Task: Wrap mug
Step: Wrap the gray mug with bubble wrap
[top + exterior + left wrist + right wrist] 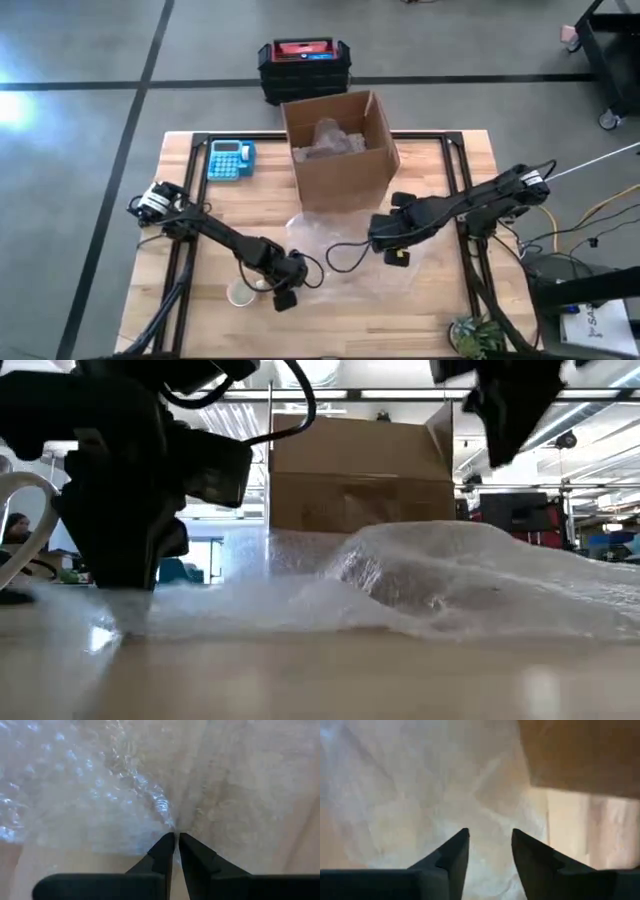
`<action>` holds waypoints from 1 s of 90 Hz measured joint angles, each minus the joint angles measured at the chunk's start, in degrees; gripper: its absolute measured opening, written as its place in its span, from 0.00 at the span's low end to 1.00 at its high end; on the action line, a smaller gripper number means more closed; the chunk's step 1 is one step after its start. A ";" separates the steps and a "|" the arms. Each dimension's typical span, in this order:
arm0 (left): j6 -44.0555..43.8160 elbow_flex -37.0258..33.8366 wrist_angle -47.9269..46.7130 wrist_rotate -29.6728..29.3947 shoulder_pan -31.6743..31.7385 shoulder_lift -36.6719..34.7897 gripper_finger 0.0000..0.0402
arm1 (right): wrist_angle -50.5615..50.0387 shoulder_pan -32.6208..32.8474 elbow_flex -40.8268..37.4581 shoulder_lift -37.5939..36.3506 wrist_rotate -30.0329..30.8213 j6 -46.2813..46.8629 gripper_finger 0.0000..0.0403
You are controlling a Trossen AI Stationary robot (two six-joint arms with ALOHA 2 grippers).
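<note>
A sheet of clear bubble wrap (pixel 345 250) lies spread on the wooden table in front of the cardboard box, bulging up in the middle (pixel 450 565). A pale mug (pixel 240 293) stands on the table by the wrap's near left corner. Right beside it, my left gripper (pixel 285 297) is down at that corner, shut on the wrap. My right gripper (pixel 385 250) hovers open over the wrap's right part (pixel 420 785), just in front of the box, touching nothing. My left gripper pinches the bubble wrap at its near left edge (pixel 172 822) between its two fingertips, coming from above and pointing down. Creases in the wrap run in toward the fingertips. The rest of the sheet lies on the table.
An open cardboard box (pixel 340 150) with crumpled wrap inside stands at the table's far middle. A blue calculator (pixel 231 159) lies to the box's left. A black and red crate (pixel 303 68) sits on the floor beyond the far edge. A small plant (pixel 475 335) is at the near right corner.
</note>
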 joint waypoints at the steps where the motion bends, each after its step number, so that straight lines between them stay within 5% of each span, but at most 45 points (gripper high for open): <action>1: 0.07 0.08 0.02 -0.47 0.00 -0.27 0.05 | -0.01 0.04 -0.55 0.00 -0.37 0.05 0.38; 37: 6.31 0.77 1.90 -18.72 0.04 -8.60 0.05 | 4.90 7.60 -24.41 -2.33 -15.38 15.81 0.41; 67: 12.36 0.37 8.40 -19.36 2.45 0.22 0.05 | 24.15 11.45 -35.80 -7.50 -11.89 26.20 0.32; 90: 9.00 0.67 2.01 -14.97 3.37 3.76 0.05 | 29.86 12.03 -39.94 -7.81 -11.90 27.75 0.25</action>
